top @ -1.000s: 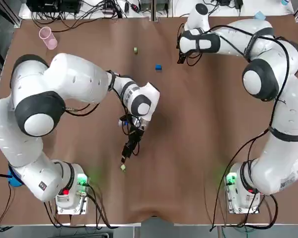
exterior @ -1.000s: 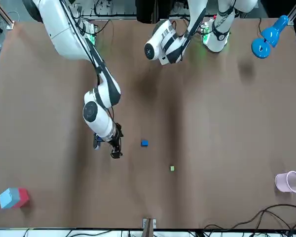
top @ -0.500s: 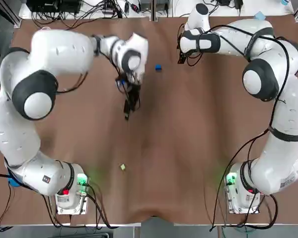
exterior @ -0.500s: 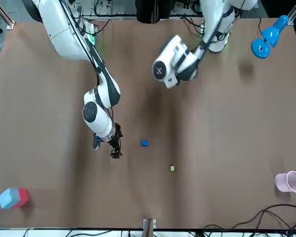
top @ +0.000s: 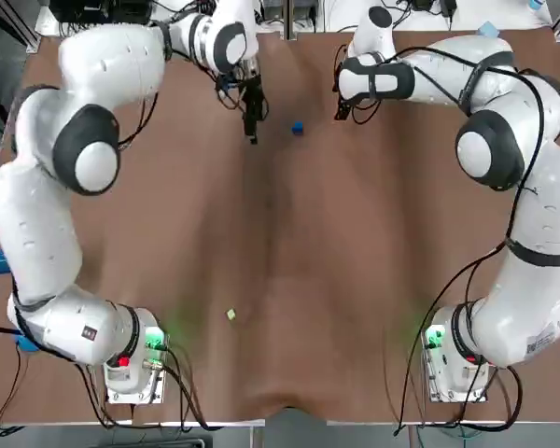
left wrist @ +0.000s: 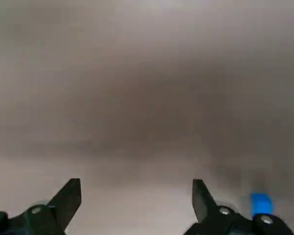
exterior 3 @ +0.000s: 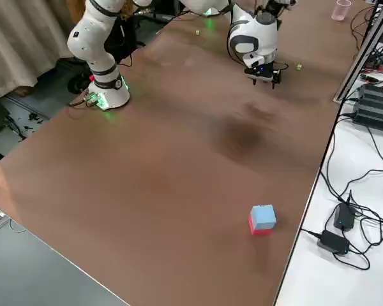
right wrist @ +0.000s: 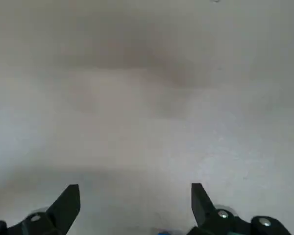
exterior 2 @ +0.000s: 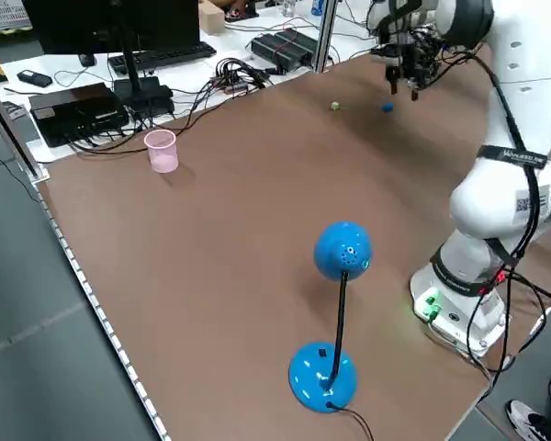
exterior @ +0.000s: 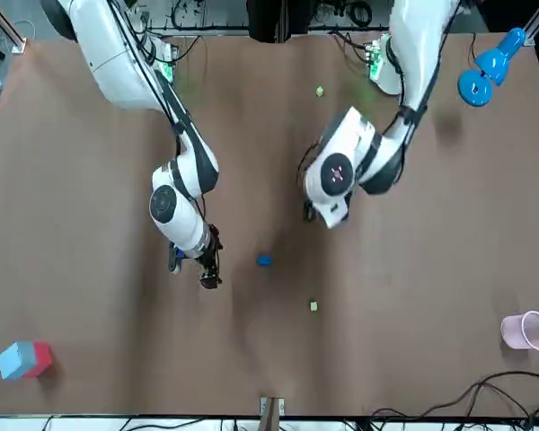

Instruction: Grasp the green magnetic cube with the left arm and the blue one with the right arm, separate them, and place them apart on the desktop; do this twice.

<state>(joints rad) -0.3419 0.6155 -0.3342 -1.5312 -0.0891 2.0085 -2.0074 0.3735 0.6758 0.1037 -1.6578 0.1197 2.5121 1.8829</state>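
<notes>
Since the blue cube (top: 298, 128), just beside the released left tool (left wrist: 136, 184), lies apart from the green cube (exterior: 313, 306), separating seems done; the right tool (right wrist: 134, 187) gapes empty.

Blue cube (top: 298, 128) lies between left claw (top: 252, 133) and right claw (top: 340, 112), bare gap either side. Centre of tabletop (top: 355, 280) wide open. Pink cup (exterior: 526, 330), blue lamp (exterior: 490, 67), red-blue block (exterior: 24, 359) stand out at the edges, well apart from both claws.
</notes>
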